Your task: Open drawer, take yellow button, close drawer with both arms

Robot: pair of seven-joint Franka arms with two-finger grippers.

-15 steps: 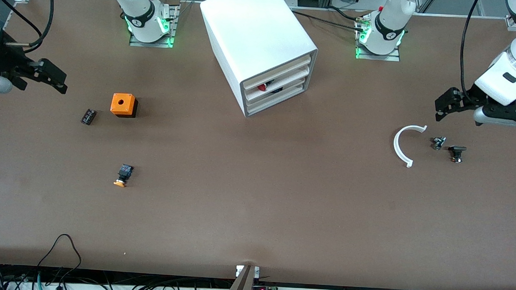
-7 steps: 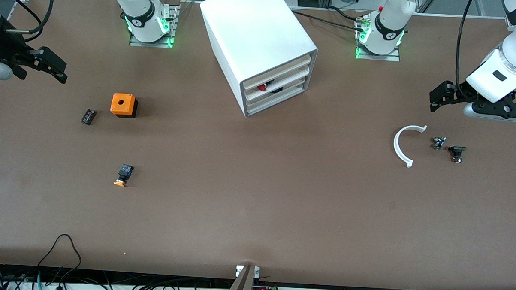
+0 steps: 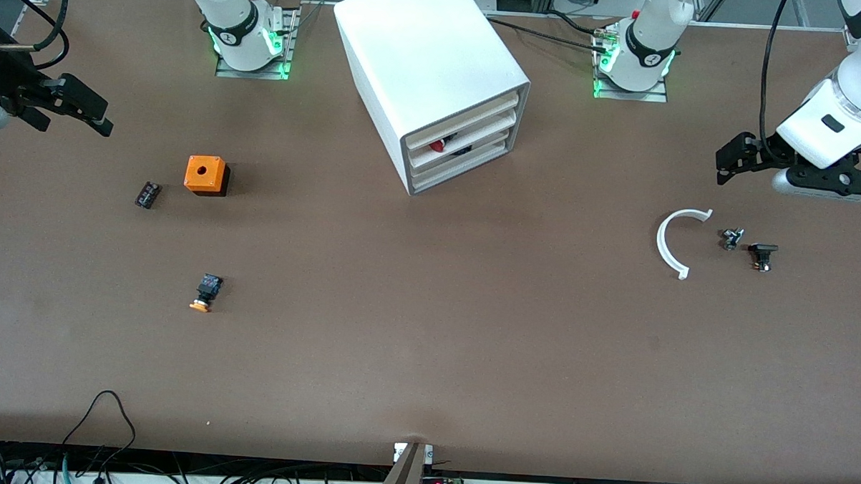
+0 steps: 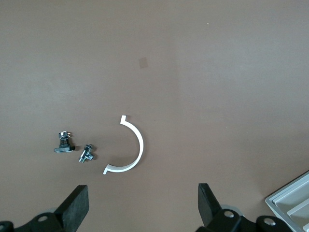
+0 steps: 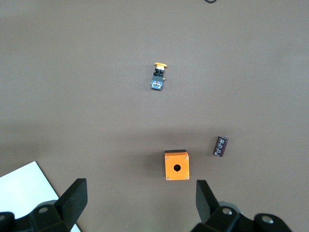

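Front view: button lies on the table toward the right arm's end, nearer the camera than the orange cube, orange cap pointing at the camera. Drawer unit mid-table. Right gripper hangs over that end; left gripper over the white arc.

Left wrist view: jaws spread, empty.

Right wrist view: jaws spread, empty; button well apart. Likely the right arm's pick.
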